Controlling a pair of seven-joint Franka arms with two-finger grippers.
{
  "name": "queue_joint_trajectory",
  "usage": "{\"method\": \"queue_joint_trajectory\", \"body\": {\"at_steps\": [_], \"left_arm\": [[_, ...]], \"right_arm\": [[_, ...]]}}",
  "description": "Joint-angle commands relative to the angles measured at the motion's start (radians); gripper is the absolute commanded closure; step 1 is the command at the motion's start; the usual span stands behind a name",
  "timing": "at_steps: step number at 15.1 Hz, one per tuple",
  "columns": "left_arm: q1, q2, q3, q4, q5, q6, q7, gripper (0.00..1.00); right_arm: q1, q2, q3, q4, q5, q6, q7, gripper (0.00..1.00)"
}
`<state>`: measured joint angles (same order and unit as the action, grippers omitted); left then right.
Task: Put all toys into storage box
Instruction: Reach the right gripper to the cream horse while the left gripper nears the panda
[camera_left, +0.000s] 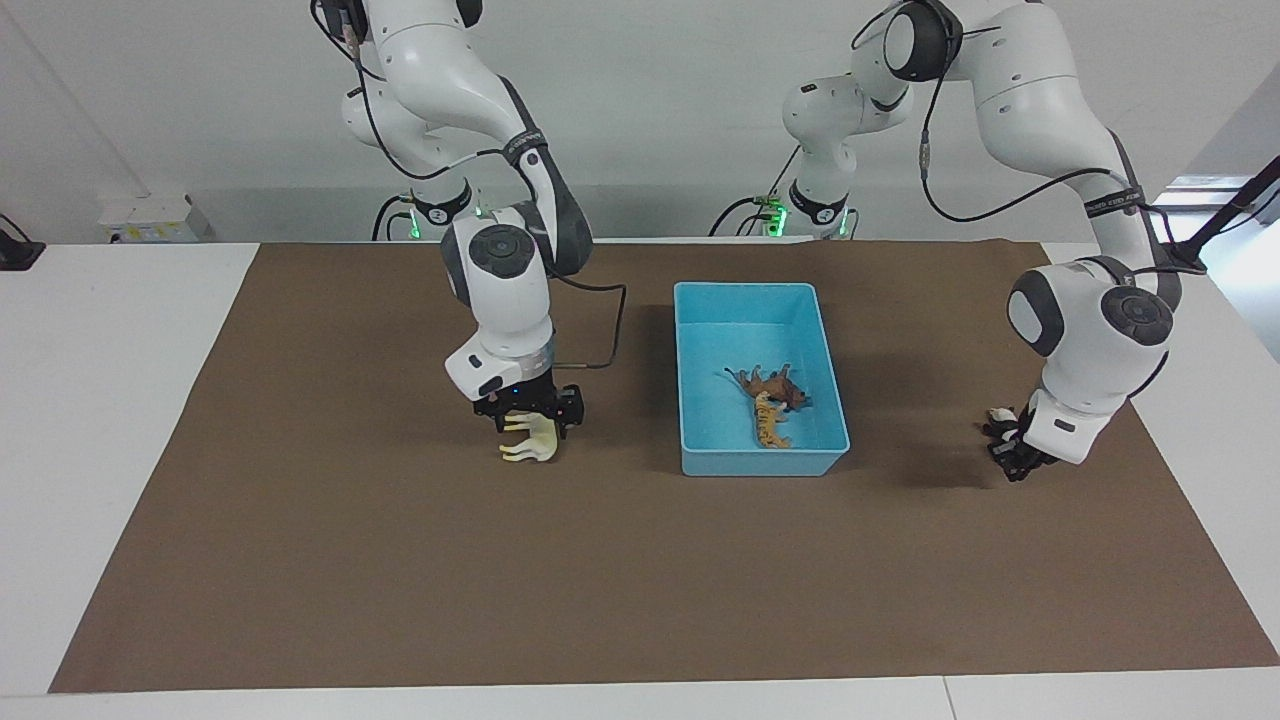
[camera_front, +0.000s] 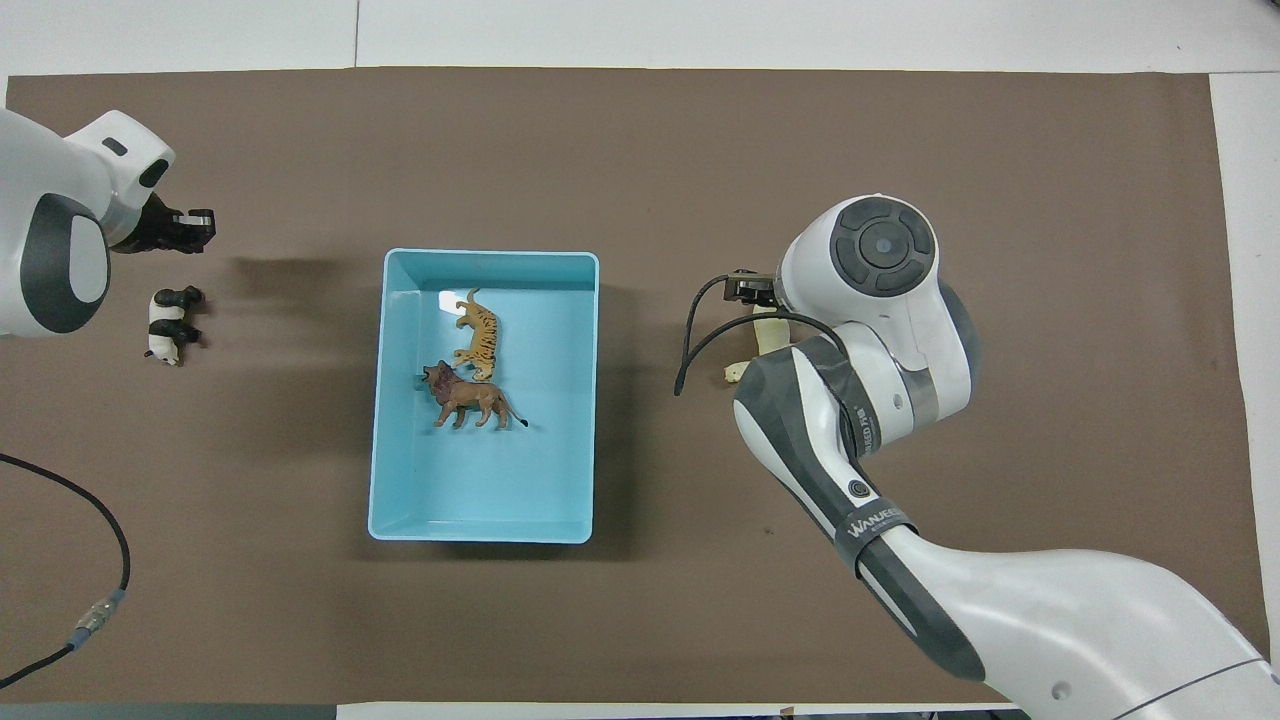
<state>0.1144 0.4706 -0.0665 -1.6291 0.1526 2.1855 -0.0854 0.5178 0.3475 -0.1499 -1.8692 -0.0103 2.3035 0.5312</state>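
Right gripper (camera_left: 535, 420) low over brown mat (camera_left: 640, 560), open beside cream-white horse (camera_left: 530, 440); horse mostly hidden under arm in overhead view. Left gripper (camera_left: 1010, 455) low at left arm's end of mat, just beside panda (camera_front: 172, 324); finger state unreadable. Tiger (camera_front: 478, 334) & brown animal (camera_front: 468, 395) lying in storage box (camera_front: 480, 530) mid-mat.

matt brown paper sheet (camera_left: 350, 560) on the smooth white table (camera_left: 100, 400); glossy blue plastic box (camera_front: 400, 500); shiny white arm shells (camera_left: 505, 300).
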Motion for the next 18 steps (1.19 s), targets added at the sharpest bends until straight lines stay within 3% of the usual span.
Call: {"method": "queue_joint_trajectory", "body": {"at_steps": [1, 2, 3, 4, 9, 10, 11, 12, 15, 18], "left_arm": [[-0.004, 0.023, 0.016, 0.041, 0.013, -0.038, -0.022, 1.00], [0.004, 0.019, 0.016, 0.032, 0.024, -0.039, -0.010, 0.81], [0.011, 0.013, 0.016, 0.029, 0.053, -0.039, 0.015, 0.29], [0.033, 0.008, 0.016, 0.023, 0.092, -0.039, 0.062, 0.04], [0.099, -0.021, 0.014, -0.049, 0.105, -0.007, 0.165, 0.00], [0.097, -0.027, 0.013, -0.063, 0.099, -0.004, 0.153, 0.00], [0.096, -0.026, 0.013, -0.061, 0.093, -0.009, 0.141, 0.00], [0.088, -0.027, 0.013, -0.063, 0.090, -0.016, 0.139, 0.00], [0.111, -0.044, 0.013, -0.112, 0.088, 0.013, 0.142, 0.00], [0.142, -0.079, 0.011, -0.250, 0.087, 0.133, 0.145, 0.00]], "right_arm": [[-0.005, -0.012, 0.006, -0.068, 0.023, 0.072, -0.022, 0.00], [-0.004, -0.005, 0.006, -0.070, 0.023, 0.082, -0.022, 0.00], [-0.004, 0.007, 0.006, -0.070, 0.023, 0.088, -0.020, 0.00], [-0.002, 0.016, 0.006, -0.070, 0.023, 0.102, -0.020, 0.00], [-0.002, 0.080, 0.009, -0.070, 0.024, 0.194, -0.016, 0.00], [-0.001, 0.080, 0.009, -0.070, 0.024, 0.194, -0.016, 0.29], [-0.001, 0.080, 0.010, -0.070, 0.024, 0.192, -0.016, 0.95], [-0.002, 0.080, 0.010, -0.065, 0.024, 0.179, -0.013, 1.00], [-0.002, 0.080, 0.010, -0.006, 0.024, 0.082, -0.007, 1.00], [-0.002, 0.079, 0.010, 0.085, 0.032, -0.016, 0.000, 1.00]]}}
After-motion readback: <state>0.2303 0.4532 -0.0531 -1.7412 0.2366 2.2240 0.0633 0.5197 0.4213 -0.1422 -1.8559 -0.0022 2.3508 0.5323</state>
